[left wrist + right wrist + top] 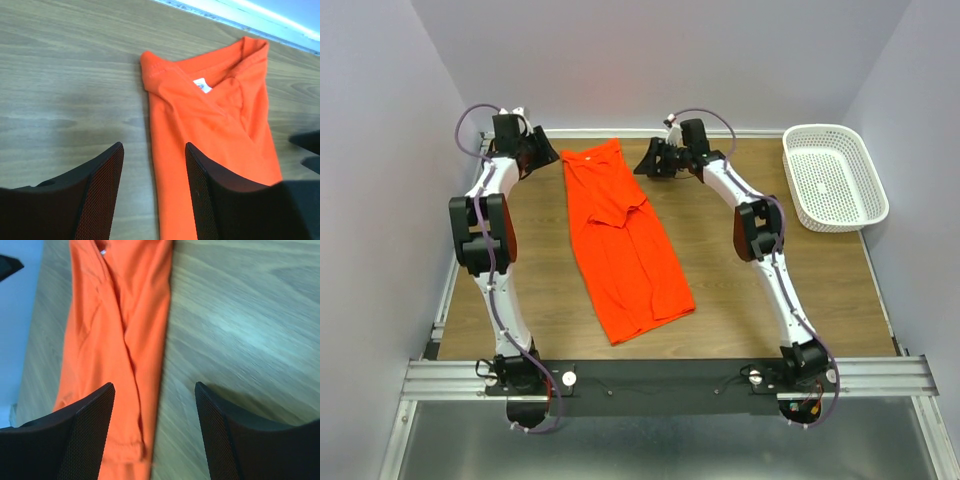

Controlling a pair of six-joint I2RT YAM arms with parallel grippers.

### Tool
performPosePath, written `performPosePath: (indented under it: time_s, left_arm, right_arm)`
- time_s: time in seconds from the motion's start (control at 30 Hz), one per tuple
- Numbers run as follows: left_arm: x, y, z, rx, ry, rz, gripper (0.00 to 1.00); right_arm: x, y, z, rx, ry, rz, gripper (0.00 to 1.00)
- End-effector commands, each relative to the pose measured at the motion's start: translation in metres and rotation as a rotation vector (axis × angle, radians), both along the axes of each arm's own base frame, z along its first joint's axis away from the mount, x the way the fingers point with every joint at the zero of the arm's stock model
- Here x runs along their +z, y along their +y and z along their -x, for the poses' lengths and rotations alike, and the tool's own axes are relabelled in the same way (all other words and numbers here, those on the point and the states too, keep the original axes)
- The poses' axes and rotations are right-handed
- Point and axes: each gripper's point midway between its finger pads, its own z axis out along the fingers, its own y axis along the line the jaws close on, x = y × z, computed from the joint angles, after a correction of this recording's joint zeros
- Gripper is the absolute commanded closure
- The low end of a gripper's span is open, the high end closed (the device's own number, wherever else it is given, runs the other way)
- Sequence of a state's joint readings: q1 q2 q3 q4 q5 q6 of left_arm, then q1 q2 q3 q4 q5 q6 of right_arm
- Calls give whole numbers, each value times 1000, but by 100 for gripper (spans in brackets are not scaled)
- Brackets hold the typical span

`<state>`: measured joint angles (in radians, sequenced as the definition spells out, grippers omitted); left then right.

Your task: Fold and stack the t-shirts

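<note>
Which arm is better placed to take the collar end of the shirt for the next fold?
Left, probably: the left gripper, open, sits just before the shirt's collar corner. The right gripper, open too, is beside the folded sleeve, with the collar farther off.

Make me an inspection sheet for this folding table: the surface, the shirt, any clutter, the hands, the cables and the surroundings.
Surface: wooden table, no spills or marks seen.
Job's things: one orange t-shirt, folded lengthwise into a long strip, collar at the far end, white neck label showing; not yet folded short or stacked.
Clutter: white basket at the far right corner, nothing in it.
Hands: left hand open at the collar's left side, holding nothing; right hand open at its right side, holding nothing.
Cables: purple cables run along both arms, apart from the shirt.
Surroundings: pale walls on three sides; metal rail at the near edge.
</note>
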<state>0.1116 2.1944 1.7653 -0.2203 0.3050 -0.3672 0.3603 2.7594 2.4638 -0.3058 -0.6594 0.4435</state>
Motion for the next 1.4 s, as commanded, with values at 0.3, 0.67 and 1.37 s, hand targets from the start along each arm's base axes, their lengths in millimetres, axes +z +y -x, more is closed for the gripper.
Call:
performPosePath:
  time_s: [0.3,0.67,1.37]
  left_arm:
    - [32,-13,55,9,-52,51,39]
    - [31,-39,123,-53,-46,71,39]
    - [41,-47,200,-78,-109,51,39]
  right_arm:
    - [-29,24,-17,-145,68,-74,32]
    - [-42,7,12,-85,83,42,42]
    - [-28,-37,47,-26,-31,246,41]
